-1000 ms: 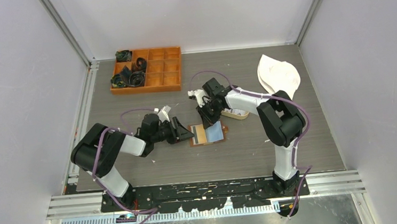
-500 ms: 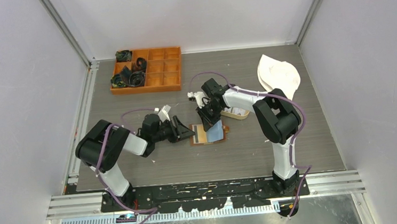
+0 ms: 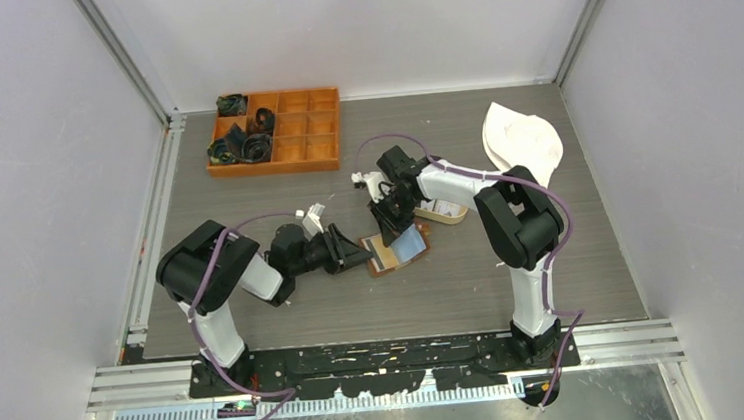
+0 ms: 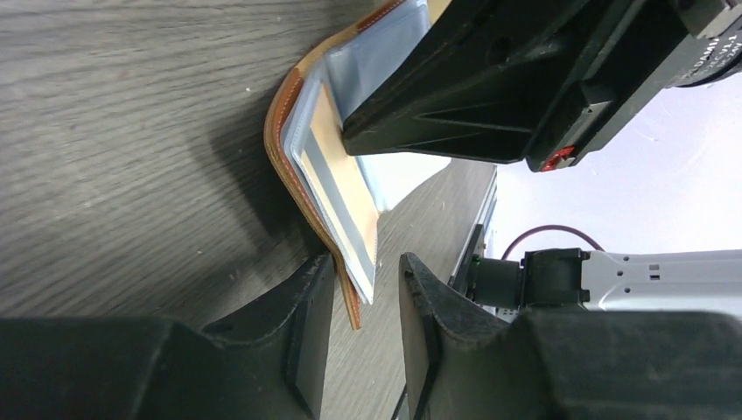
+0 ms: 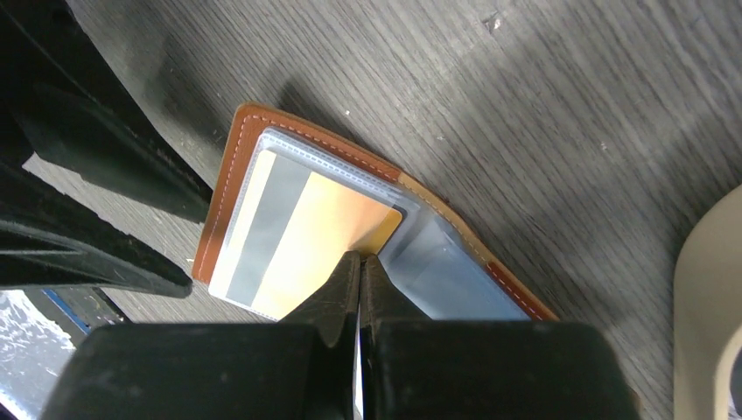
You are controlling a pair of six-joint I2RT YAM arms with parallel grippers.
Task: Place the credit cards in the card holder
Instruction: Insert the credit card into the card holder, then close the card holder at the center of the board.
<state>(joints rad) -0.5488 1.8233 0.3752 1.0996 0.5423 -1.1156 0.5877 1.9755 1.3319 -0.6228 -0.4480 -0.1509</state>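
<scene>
I see card holder (image 3: 398, 249) lying open on surface (image 3: 514, 279), mid-surface between both arms, leather side down. Gold credit card (image 5: 297, 232) with grey stripe sits in clear sleeve on half nearer left arm. Right end effector (image 5: 360, 260) clenched, tips pressing on sleeve at card's edge; whether anything is pinched between its fingers, I cannot tell. Left end effector (image 4: 359, 306) released, jaws part-spread astride holder's edge, gap visible at one pad. Tan tray (image 3: 445, 212) near holder, by right arm.
</scene>
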